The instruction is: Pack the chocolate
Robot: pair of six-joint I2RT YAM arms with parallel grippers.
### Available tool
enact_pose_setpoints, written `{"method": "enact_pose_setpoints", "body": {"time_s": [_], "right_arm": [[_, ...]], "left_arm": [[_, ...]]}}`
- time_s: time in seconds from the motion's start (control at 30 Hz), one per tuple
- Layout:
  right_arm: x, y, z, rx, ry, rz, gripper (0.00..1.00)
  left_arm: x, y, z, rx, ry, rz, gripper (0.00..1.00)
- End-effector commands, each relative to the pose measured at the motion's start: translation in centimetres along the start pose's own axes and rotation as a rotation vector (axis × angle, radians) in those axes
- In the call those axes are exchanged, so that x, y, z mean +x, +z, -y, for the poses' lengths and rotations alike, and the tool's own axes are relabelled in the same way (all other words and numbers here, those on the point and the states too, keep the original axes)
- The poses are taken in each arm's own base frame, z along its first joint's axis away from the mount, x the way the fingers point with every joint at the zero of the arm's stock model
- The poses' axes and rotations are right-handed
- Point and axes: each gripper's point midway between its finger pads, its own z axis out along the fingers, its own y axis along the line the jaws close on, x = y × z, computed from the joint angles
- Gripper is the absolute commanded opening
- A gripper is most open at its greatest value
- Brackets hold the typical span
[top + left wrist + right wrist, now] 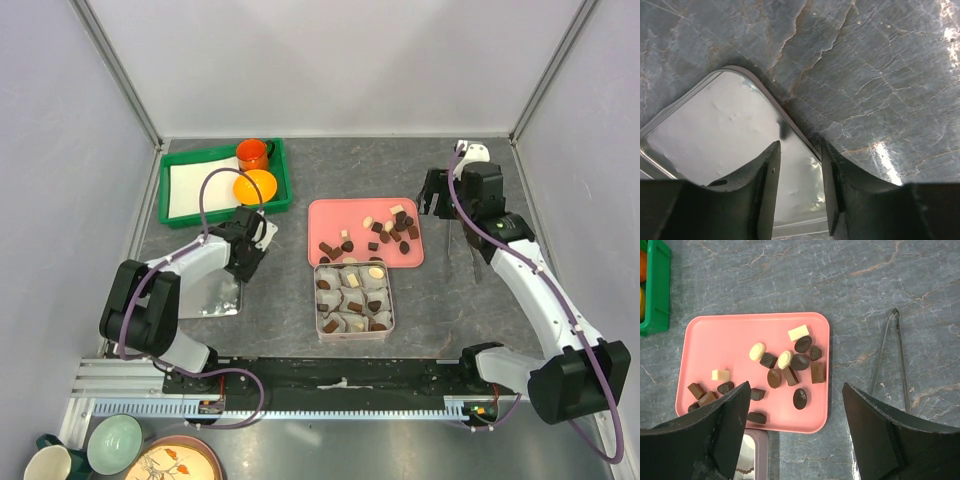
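The chocolate (pixel 801 361) lies scattered on the pink tray (pixel 730 335), just to the left of the right pincer (pixel 795 387), whose jaws stand spread wide and empty. A few pieces sit in the square tin (pixel 392 298), just on the tray's near side. That pincer is plainly the closer one, since the left pincer (pixel 800 145), half spread and holding nothing, hangs over the lid (pixel 715 130) well off to the left.

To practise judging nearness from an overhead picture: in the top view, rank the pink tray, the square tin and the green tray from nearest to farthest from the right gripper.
Measured from the right gripper:
1. The pink tray, just to its left.
2. The square tin, lower left, toward the arm bases.
3. The green tray, far left across the table.
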Motion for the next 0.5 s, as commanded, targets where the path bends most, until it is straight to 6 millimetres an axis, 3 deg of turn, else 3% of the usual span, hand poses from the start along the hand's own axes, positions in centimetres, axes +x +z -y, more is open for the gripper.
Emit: {"method": "enact_pose_setpoints", "body": {"time_s": [0.0,0.27,0.37,0.47], "right_arm": [[-2.5,-1.3,-1.2,-0.038,0.000,0.067,0.82],[-3.5,-2.0,-1.9,-0.063,-0.007,0.089,0.82],[-3.4,-2.2,-2.1,-0.077,-0.012,0.089,0.82],[-3.4,-2.4,-2.4,-0.091,-0.022,0.090,0.81]], "left_arm": [[-0.2,1.0,0.7,0.023,-0.006,0.005,0.42],[0.4,1.9,1.6,0.072,0.019,-0.028,0.37],[0.3,1.5,1.9,0.092,0.034,-0.026,0.20],[-0.3,-0.7,1.7,0.099,0.039,-0.001,0.06]]}}
